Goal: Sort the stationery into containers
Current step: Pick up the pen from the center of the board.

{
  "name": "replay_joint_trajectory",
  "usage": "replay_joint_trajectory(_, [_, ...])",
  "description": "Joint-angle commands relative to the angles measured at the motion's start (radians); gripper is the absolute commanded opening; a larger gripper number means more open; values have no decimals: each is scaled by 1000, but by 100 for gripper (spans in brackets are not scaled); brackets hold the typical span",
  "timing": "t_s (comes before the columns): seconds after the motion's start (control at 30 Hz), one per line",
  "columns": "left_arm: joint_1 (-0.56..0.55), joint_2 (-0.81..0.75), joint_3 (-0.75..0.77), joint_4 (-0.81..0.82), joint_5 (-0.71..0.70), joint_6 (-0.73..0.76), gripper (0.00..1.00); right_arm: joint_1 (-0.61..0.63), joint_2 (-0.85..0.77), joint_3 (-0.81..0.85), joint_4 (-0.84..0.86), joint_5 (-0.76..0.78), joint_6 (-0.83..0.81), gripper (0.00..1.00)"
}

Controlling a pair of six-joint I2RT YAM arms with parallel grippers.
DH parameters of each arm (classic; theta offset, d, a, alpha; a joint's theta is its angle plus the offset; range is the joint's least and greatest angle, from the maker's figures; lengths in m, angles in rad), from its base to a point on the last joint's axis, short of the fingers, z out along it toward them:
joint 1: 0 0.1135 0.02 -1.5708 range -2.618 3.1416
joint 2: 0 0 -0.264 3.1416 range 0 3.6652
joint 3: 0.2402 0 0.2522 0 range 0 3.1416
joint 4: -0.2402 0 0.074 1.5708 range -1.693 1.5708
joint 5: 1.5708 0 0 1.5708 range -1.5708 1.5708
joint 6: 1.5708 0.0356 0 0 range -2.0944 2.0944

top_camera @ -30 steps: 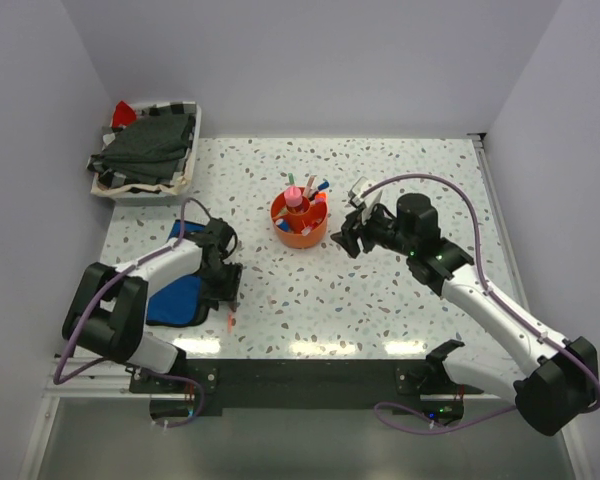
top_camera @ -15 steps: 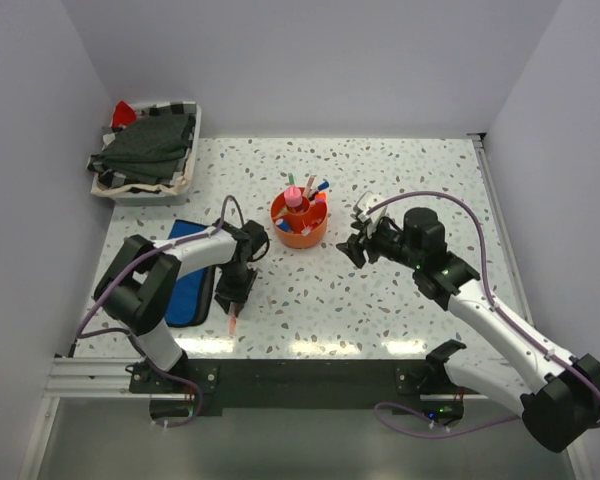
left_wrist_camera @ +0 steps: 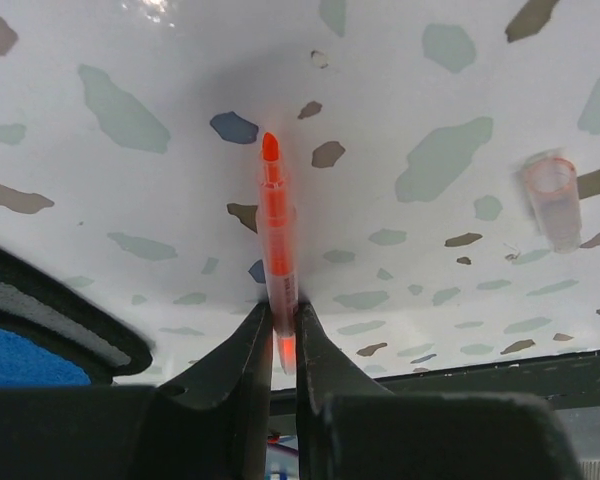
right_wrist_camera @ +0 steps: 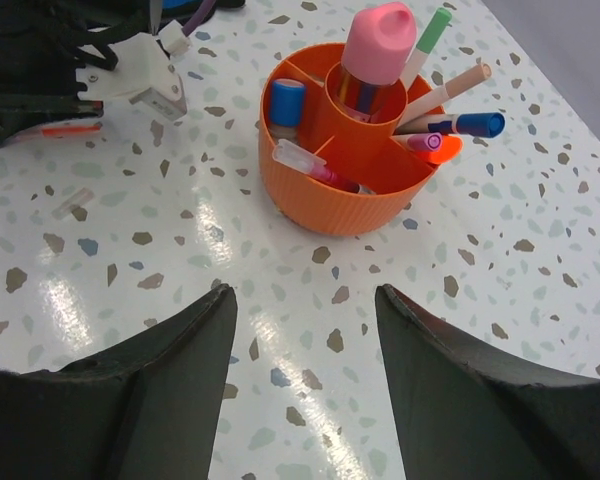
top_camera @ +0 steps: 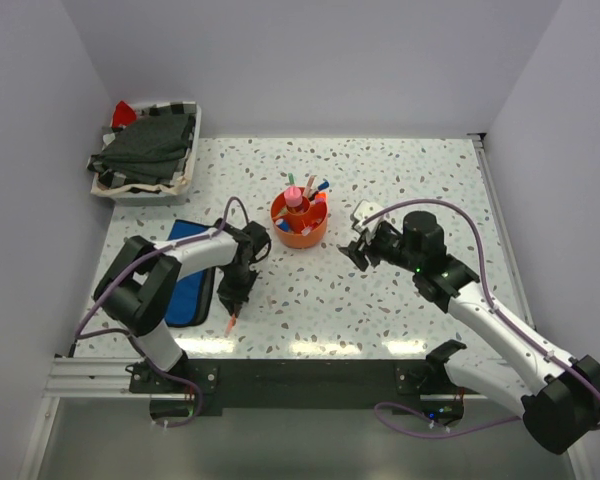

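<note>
Pinch on the left side: left gripper (top_camera: 234, 297) has its two fingers (left_wrist_camera: 248, 352) closed tight on the tail of an orange marker (left_wrist_camera: 277, 240), which points away from the wrist with its bare nib forward, low over the speckled table (top_camera: 400, 170); whether the barrel touches the surface, I cannot tell; barrel markings are too blurred to read. From above, that marker (top_camera: 230, 322) sticks out toward the near edge, just beside the blue pouch (top_camera: 188, 300), whose black edge shows at the lower left of the wrist view. A clear cap (left_wrist_camera: 553, 200) lies on the table off to one side, apart from the marker.

Over to the right: right gripper (top_camera: 358, 248) hangs near the orange organiser (top_camera: 302, 238) with its jaws spread wide and nothing between them; its camera looks at a slant at the speckles with the organiser (right_wrist_camera: 330, 205) just ahead. Contents now: fat pink tube (right_wrist_camera: 377, 45) upright in the central cup; small blue cylinder (right_wrist_camera: 285, 103) standing in an outer compartment; a pink-and-clear pen (right_wrist_camera: 315, 168) lying in the next one; a green-tipped pen (right_wrist_camera: 435, 22), a cream pen (right_wrist_camera: 450, 88) and a blue pen (right_wrist_camera: 475, 124) leaning out over the rim; no lettering on any of them is legible.

Far left corner: white tray (top_camera: 130, 192) piled with dark cloth (top_camera: 150, 145), well apart from both arms.
</note>
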Motion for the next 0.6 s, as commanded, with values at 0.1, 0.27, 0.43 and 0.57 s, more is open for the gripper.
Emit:
replay_joint_trajectory(0.1, [-13, -20, -53, 423, 77, 144, 0, 2, -98, 22, -164, -6, -12, 60])
replay_joint_trajectory(0.27, [-10, -121, 33, 329, 103, 291, 0, 56, -126, 19, -254, 58, 6, 59])
replay_joint_trajectory(0.43, [48, -226, 28, 324, 102, 432, 0, 301, -10, 33, -151, 392, 77, 56])
replay_joint_trajectory(0.57, [180, -257, 1, 305, 201, 522, 0, 355, 186, 108, -106, 492, 215, 56])
